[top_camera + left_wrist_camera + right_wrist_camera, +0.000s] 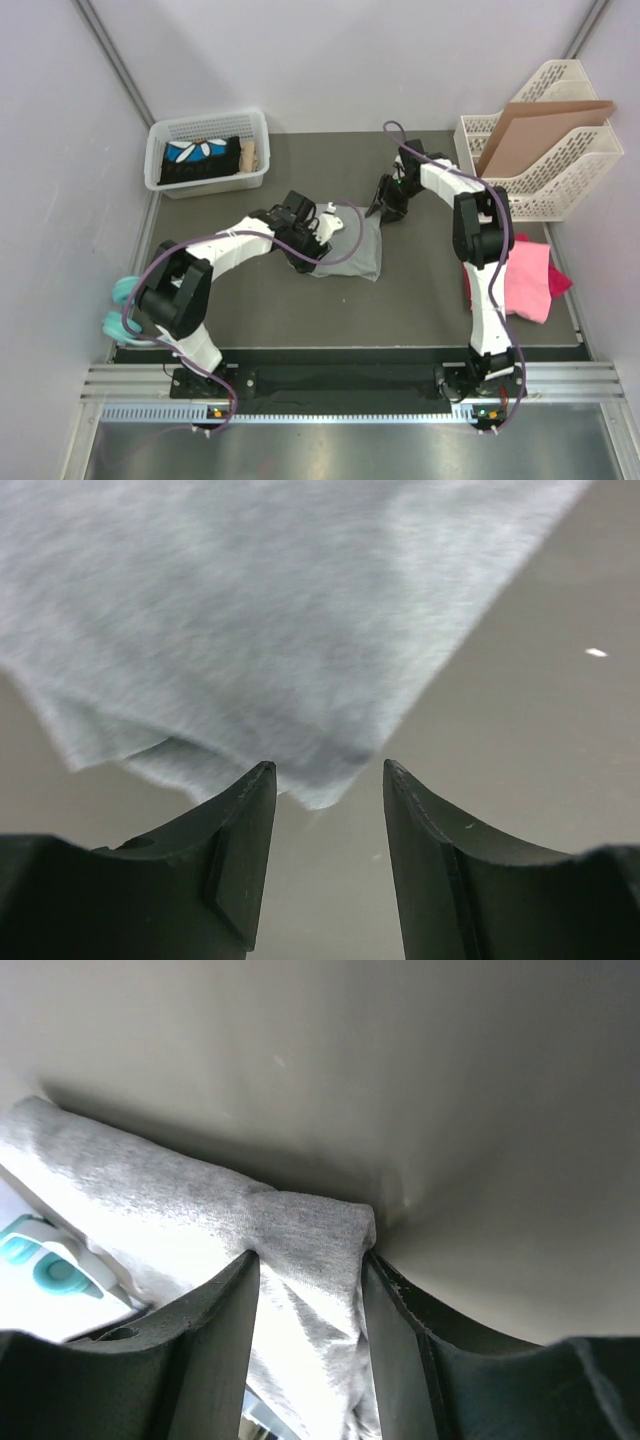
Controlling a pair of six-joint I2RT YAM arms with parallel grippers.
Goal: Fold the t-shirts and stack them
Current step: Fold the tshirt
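From above, the grey t-shirt (352, 252) lies folded into a small patch at the middle of the dark table (400, 310), while the pink t-shirts (528, 280) lie heaped at the right edge. The left gripper (305, 250) sits over the grey shirt's left edge and the right gripper (385, 208) at its upper right corner. A white basket (258, 130) stands at upper left, and a white file rack (560, 190) holding a cardboard sheet (535, 130) at upper right. In the left wrist view, the left gripper (330, 780) has its fingers spread and released, with a corner of the grey t-shirt (250, 610) lying flat just beyond the tips. In the right wrist view, the right gripper (310, 1265) is part open around a bunched fold of the grey t-shirt (310, 1230), the cloth filling the gap between both fingers.
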